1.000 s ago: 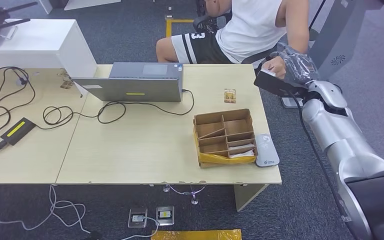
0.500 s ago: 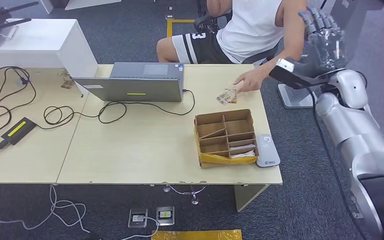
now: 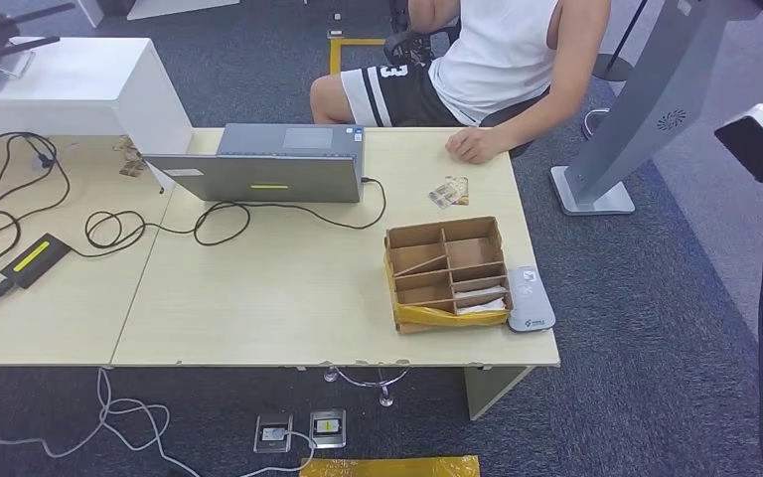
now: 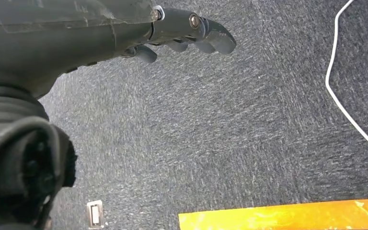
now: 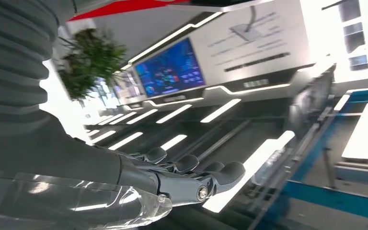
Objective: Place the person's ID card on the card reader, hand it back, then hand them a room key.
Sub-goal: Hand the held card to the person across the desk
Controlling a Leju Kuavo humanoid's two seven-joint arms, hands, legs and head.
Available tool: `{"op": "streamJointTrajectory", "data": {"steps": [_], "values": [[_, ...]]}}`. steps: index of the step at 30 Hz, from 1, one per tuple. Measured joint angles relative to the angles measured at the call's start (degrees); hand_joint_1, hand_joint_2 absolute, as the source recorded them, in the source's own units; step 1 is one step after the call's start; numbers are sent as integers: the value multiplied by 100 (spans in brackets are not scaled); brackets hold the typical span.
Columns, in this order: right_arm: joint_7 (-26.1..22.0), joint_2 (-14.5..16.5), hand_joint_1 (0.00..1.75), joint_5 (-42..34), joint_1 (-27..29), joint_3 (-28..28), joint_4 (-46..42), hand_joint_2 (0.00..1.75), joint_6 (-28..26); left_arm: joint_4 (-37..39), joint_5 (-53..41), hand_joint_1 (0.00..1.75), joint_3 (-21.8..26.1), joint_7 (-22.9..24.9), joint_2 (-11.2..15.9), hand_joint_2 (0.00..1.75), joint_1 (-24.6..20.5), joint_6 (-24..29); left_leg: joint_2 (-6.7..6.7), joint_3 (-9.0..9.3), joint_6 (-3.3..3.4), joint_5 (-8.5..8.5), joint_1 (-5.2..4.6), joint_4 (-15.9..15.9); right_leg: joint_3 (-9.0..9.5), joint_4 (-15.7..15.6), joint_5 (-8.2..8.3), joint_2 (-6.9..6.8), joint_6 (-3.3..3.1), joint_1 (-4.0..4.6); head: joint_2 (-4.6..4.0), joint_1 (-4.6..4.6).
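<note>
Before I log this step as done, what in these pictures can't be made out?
- Card on the table, head view: too small to tell ID from room key.
- Divided box, head view: contents of compartments unclear.
- Right hand, right wrist view: palm faces away, surroundings blurred.
- Person, head view: cut off by top edge.

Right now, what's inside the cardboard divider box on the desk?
Most compartments of the cardboard box look empty. White cards or papers lie in the near-right compartment. The dividers hide parts of the compartment floors, so thin cards there cannot be ruled out.
</note>
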Motion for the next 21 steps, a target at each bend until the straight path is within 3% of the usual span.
{"op": "streamJointTrajectory", "data": {"steps": [6,10,14,21], "values": [[178,-281,0,102,897,-1246,14,175,2,0,81,0,9,44,-62,0,2,79,13,2,5,-11,1,-1,-1,-1,-2,6,0,1,0,-2],[546,-378,0,202,1549,-2029,153,175,4,-2,93,0,10,64,-91,0,1,79,-2,0,6,-13,5,-2,6,-2,-9,-10,-2,5,0,4],[816,-351,0,432,2171,-2868,395,175,6,0,110,0,13,73,-100,0,1,83,5,-2,4,-16,4,-4,1,0,-9,-4,-1,3,-1,-1],[1636,-198,0,909,2964,-3787,1025,175,156,0,169,0,15,79,-133,0,-9,146,6,0,0,-20,11,-5,4,0,-15,0,-5,10,0,-1]]}}
